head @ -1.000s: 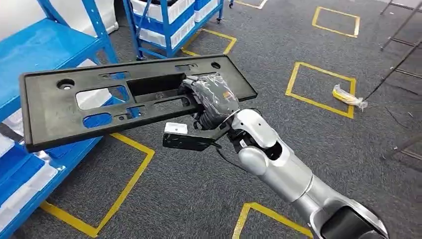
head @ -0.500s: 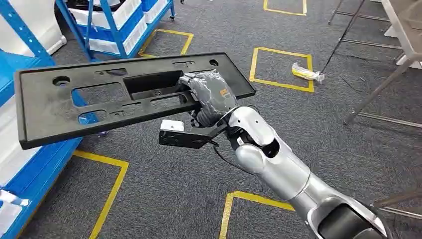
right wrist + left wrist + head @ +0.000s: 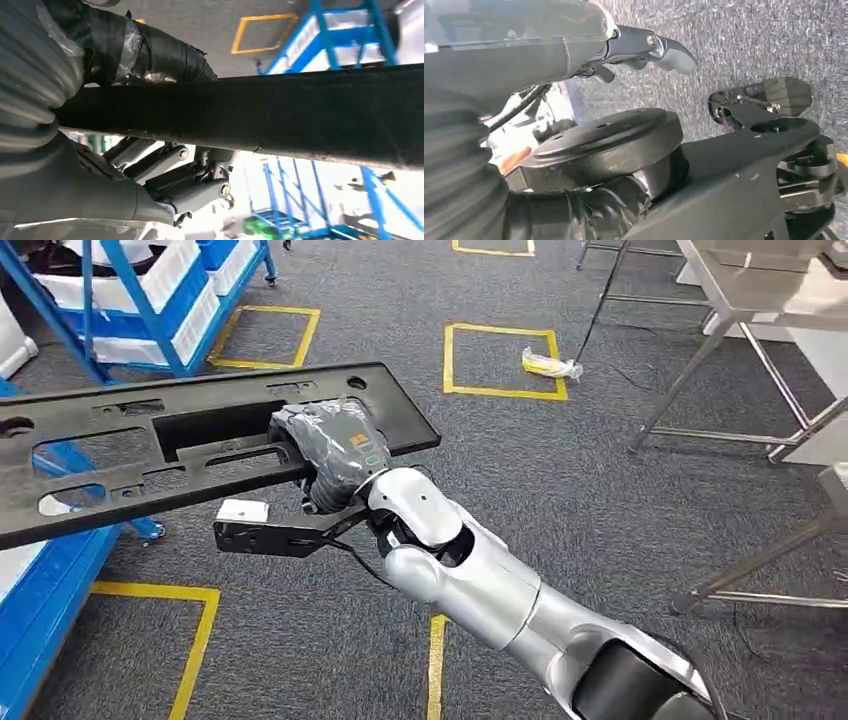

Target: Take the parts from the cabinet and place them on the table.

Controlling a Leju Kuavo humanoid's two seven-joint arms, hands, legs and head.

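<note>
**Right robot hand carrying black panel over carpet**

Head view: right robot hand (image 3: 335, 445) gripped the long black panel (image 3: 130, 455) mid-air, bench (image 3: 760, 290) well apart. Left wrist view: left robot hand (image 3: 644, 47) open, empty. Right wrist view: thumb clamped across panel edge (image 3: 300, 115).

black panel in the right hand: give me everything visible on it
The black panel is a long, flat, matte plastic-looking plate with rectangular cutouts, slots and round holes. It is carried roughly level, slightly tilted, above the grey carpet, its far end running out of the head view. The right hand grips it near one end, fingers wrapped over an edge by the large cutout.
</note>
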